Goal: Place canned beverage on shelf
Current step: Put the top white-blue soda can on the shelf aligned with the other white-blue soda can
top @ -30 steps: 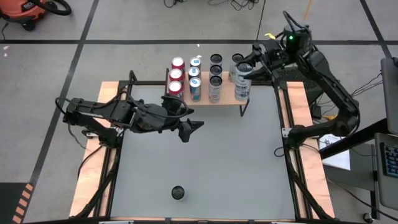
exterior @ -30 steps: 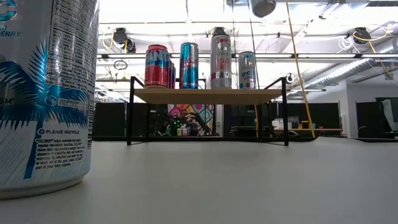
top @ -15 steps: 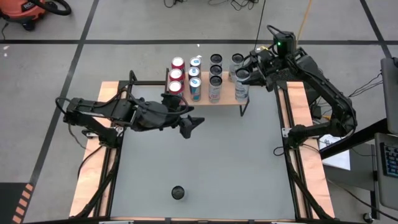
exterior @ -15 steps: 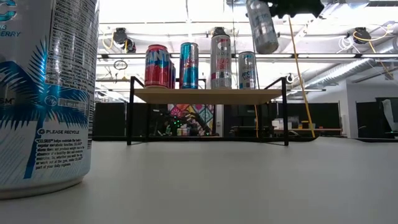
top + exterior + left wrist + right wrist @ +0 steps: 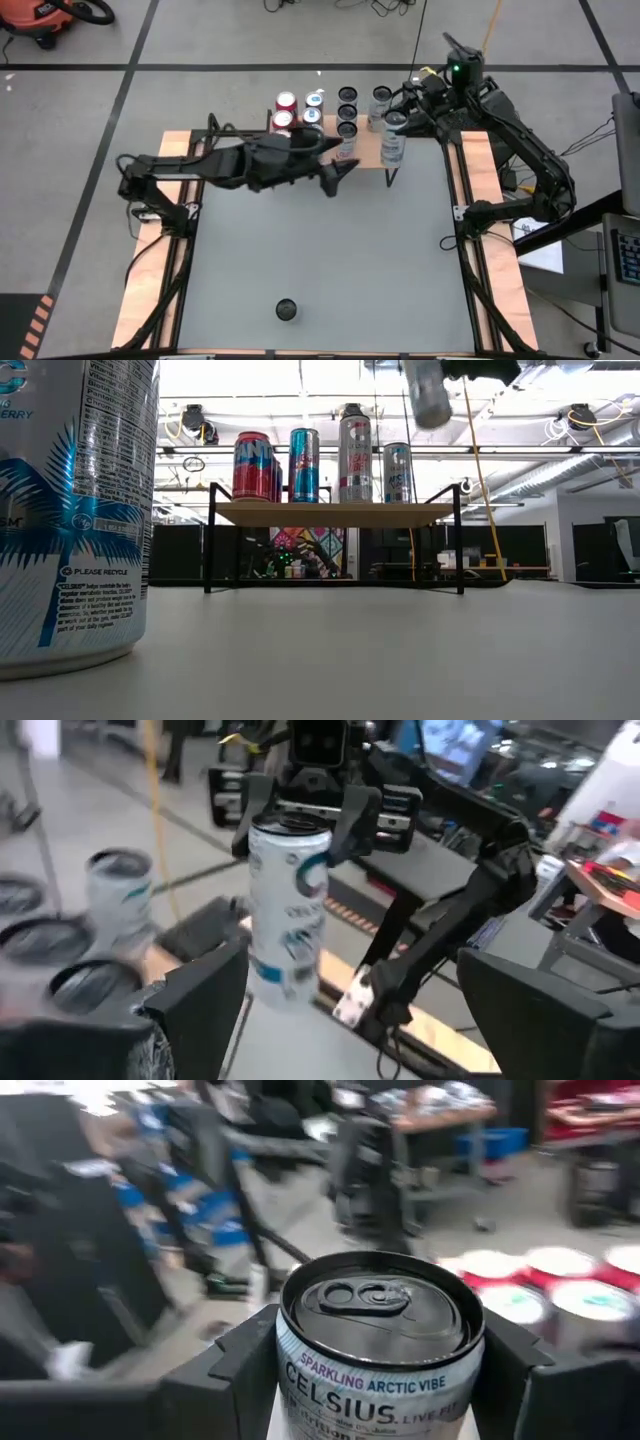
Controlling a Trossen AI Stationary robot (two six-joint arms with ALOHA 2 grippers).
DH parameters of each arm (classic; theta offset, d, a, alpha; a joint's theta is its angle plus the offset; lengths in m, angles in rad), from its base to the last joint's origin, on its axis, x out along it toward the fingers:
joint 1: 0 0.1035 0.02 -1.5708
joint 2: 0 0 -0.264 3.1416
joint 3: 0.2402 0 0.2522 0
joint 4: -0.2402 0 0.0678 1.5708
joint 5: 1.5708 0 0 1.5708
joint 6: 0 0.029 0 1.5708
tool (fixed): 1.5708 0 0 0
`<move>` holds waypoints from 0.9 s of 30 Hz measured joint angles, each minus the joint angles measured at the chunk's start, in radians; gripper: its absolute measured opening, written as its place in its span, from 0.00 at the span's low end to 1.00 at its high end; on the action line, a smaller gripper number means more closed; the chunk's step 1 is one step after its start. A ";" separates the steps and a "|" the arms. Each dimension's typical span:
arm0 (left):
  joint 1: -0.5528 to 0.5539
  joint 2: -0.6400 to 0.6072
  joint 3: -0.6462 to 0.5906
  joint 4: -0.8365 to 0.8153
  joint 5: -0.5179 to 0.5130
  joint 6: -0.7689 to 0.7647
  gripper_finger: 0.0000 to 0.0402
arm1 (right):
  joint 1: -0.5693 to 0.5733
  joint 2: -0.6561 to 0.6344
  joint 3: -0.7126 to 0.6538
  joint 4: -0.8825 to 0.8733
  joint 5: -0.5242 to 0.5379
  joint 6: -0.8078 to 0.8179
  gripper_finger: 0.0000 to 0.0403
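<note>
My right gripper [image 5: 408,118] is shut on a silver Celsius can [image 5: 392,140] above the right end of the shelf [image 5: 365,155]. The shelf is a wooden top on black legs [image 5: 335,513]. It carries several upright cans: red [image 5: 285,110], blue [image 5: 313,105], dark-topped [image 5: 347,105] and silver [image 5: 380,98]. The held can shows high in the low view [image 5: 428,395] and in the left wrist view [image 5: 290,910]. My left gripper [image 5: 340,178] is open and empty in front of the shelf, its fingers [image 5: 200,1010] pointing at the held can. My right gripper pinches the can's upper side wall [image 5: 300,1375], just below the rim, between its two fingers [image 5: 225,1375]. The fingers come about level from the table's far right side. The can hangs clear above the shelf, nearly upright and slightly tilted, its top up.
Another Celsius can [image 5: 287,310] stands upright near the table's front edge, right by the low camera [image 5: 70,510]. The grey table top [image 5: 330,250] lies between it and the shelf. Wooden side boards and black rails [image 5: 465,250] run along the table's left and right edges.
My left gripper has swung toward the table's right and far edges, ending in front of the shelf's middle, still open. My right gripper has turned at the wrist over the shelf's right end. Its can dipped lower, tilted, then rose a little.
</note>
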 joint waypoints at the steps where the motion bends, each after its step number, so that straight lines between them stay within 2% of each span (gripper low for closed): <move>1: 0.008 0.014 0.000 0.031 0.017 0.026 0.90 | 0.004 -0.004 0.000 0.027 -0.032 0.040 0.52; 5: 0.041 0.053 0.000 0.101 0.100 0.027 0.90 | 0.031 -0.025 0.000 0.169 -0.103 0.190 0.52; 10: 0.082 0.089 0.000 0.102 0.224 -0.003 0.90 | 0.081 -0.057 0.000 0.329 -0.111 0.351 0.52; 15: 0.099 0.121 0.000 0.164 0.348 -0.003 0.90 | 0.153 -0.071 0.000 0.481 -0.051 0.488 0.52; 20: 0.100 0.146 0.000 0.202 0.386 0.014 0.90 | 0.221 -0.071 0.000 0.586 0.025 0.560 0.52; 27: 0.097 0.160 0.000 0.208 0.408 0.025 0.90 | 0.283 -0.070 0.001 0.588 0.124 0.563 0.52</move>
